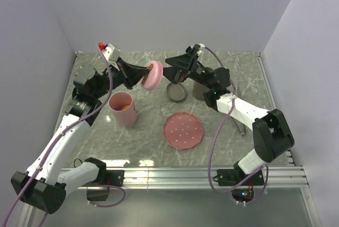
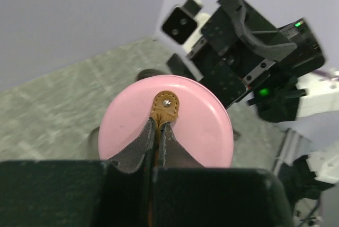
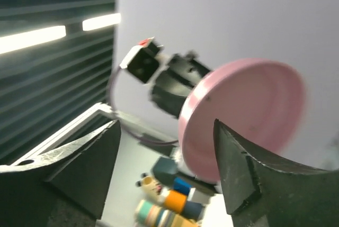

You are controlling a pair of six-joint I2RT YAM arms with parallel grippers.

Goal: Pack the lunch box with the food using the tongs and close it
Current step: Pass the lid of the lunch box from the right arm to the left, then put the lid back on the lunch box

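The lunch box [image 1: 123, 109] is a pink upright cylinder, standing open, with something orange showing inside [image 1: 125, 107]. Its pink round lid [image 1: 153, 75] [image 2: 175, 132] hangs in the air above the table, held on edge. My left gripper [image 1: 143, 76] [image 2: 157, 126] is shut on the lid's brown leather tab [image 2: 165, 106]. My right gripper [image 1: 170, 70] [image 3: 165, 126] faces the lid from the other side, open, its fingers [image 3: 249, 174] apart and just off the lid [image 3: 243, 116]. A thin grey strip by the right forearm may be the tongs [image 1: 241, 126].
A pink scalloped plate [image 1: 183, 130] lies in front of the middle of the table. A grey bowl [image 1: 176, 91] sits under the lid, with a tall grey container [image 1: 204, 87] partly under the right arm. Walls close in on the left, back and right.
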